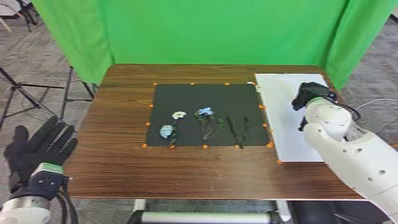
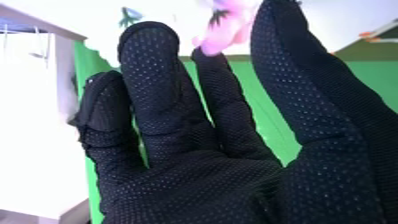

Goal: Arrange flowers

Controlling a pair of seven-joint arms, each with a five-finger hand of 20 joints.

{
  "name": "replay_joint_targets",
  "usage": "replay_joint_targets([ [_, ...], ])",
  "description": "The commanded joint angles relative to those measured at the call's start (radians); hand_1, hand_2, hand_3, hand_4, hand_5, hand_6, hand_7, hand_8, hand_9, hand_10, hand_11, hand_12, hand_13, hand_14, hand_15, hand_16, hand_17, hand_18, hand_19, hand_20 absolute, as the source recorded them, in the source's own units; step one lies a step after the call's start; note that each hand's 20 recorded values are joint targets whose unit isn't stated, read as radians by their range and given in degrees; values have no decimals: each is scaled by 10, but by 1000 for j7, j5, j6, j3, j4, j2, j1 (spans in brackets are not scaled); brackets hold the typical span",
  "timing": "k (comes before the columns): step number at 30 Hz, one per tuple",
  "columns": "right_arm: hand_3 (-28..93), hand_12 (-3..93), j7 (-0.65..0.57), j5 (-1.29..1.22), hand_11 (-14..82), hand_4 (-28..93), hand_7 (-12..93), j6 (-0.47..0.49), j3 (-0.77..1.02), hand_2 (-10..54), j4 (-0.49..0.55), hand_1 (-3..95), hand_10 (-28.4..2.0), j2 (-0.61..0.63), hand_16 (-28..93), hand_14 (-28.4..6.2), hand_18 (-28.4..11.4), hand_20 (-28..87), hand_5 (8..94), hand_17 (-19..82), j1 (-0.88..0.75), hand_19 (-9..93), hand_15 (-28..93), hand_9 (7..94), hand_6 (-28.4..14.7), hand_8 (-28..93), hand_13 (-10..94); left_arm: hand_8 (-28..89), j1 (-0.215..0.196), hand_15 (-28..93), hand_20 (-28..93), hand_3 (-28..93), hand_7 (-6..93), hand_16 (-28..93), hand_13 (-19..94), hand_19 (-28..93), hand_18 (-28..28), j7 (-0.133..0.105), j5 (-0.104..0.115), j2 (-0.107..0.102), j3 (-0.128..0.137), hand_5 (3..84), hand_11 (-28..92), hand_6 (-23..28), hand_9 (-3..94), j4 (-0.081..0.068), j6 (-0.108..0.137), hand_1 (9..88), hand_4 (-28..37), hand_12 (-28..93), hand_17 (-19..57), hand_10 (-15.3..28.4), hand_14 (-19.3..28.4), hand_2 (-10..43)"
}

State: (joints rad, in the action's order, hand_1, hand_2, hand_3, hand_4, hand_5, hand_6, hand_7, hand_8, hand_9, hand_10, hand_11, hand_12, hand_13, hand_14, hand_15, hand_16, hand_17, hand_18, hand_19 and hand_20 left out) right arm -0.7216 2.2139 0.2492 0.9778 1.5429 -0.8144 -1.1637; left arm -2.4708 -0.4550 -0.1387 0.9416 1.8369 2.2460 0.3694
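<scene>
We saw a rounded white right arm (image 1: 351, 157) dotted with small dark holes. The left hand (image 1: 35, 152) and right hand (image 1: 311, 94) were black fabric, the latter flecked with pale dots. We saw a green-and-white band (image 1: 48, 170) near black cables (image 1: 66, 200).

A green cloth (image 1: 213, 35) hangs behind the brown table (image 1: 115, 172), and a black tripod (image 1: 16, 86) stands on grey floor (image 1: 49, 55).
</scene>
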Motion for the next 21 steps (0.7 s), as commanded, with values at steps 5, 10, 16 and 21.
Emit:
replay_joint_targets([
  [5,786,75,20,16,132,-283,160,-79,-24,-95,-36,455,-132,-18,219,-112,-237,336,485,366,-10,881,653,447,-50,-128,678,-111,-21,369,70,712,181,-90,225,255,114,-9,9,14,-8,367,218,75,312,10,14,244,-283,86,-59,133,139,90],
  [10,766,91,32,15,141,-283,181,-131,-30,-95,-34,475,-114,-18,222,-100,-234,346,568,374,-23,885,632,568,-26,-138,705,-111,-25,370,70,712,182,-91,224,256,113,-29,45,-1,-11,368,219,75,311,21,55,245,-283,86,-59,132,139,92],
  [16,663,179,29,32,127,-283,237,-160,-42,-95,-37,539,-95,-17,250,-92,-234,377,705,383,-22,883,607,747,-1,-35,738,-113,-28,374,74,715,190,-92,224,266,114,-28,48,-1,-14,373,228,75,315,25,55,242,-283,87,-61,133,139,100],
  [21,638,310,29,54,84,-283,288,-189,-38,-95,-26,584,-82,-14,276,-83,-234,390,789,395,-35,885,594,878,9,31,768,-116,-32,377,73,716,191,-93,224,267,113,-35,55,-1,-15,373,230,76,315,26,52,240,-283,85,-60,133,140,101],
])
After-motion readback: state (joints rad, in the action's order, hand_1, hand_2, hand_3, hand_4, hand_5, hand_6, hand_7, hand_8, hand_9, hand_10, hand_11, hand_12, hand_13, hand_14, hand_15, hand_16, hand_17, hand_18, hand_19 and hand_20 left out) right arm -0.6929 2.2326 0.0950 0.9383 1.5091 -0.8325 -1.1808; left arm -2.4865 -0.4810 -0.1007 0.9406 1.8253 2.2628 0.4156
